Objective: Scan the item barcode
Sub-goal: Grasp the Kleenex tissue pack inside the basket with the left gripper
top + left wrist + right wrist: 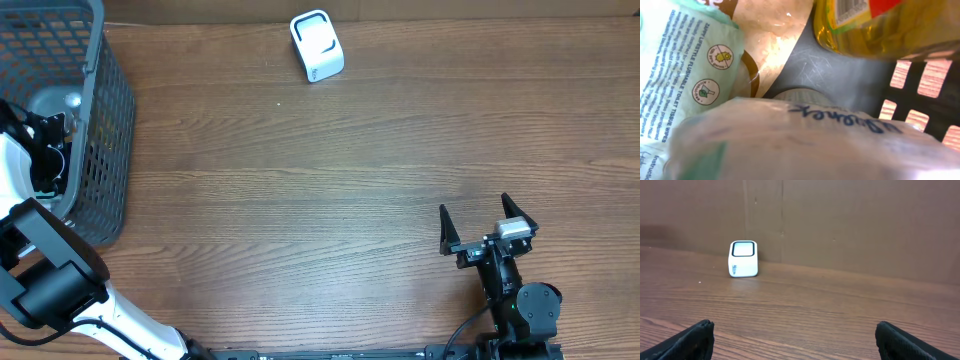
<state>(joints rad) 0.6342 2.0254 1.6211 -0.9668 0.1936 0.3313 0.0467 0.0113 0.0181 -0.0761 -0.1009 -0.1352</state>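
The left claw [50,160] is lowered into the grey plastic mesh basket [105,120] at the far left corner of the brown wooden table [300,200]. Its fingers are hidden in both views, so whether it is open or clamped cannot be told.

Directly under its camera, and filling the lower part of the wrist view, a white plastic-wrapped pack lettered in blue script [830,145] is seen. It is judged to be the item meant for scanning. Its long axis is laid across the claw's view from left to right, dipping slightly towards the right, so it would be crossed by the jaws, not followed. It is crowded on the left by a pale green pack of flushable wipes [675,65], and a yellow bottle [880,25] lies beyond it.

The small white box-shaped scanner with a dark-rimmed window [316,46] is set near the far edge of the table, well apart from the basket and to its right. The right claw [488,226] is held wide open and empty at the near right, well away from the basket. The pick is therefore judged to fall to the left arm, followed by a carry rightwards to the scanner.
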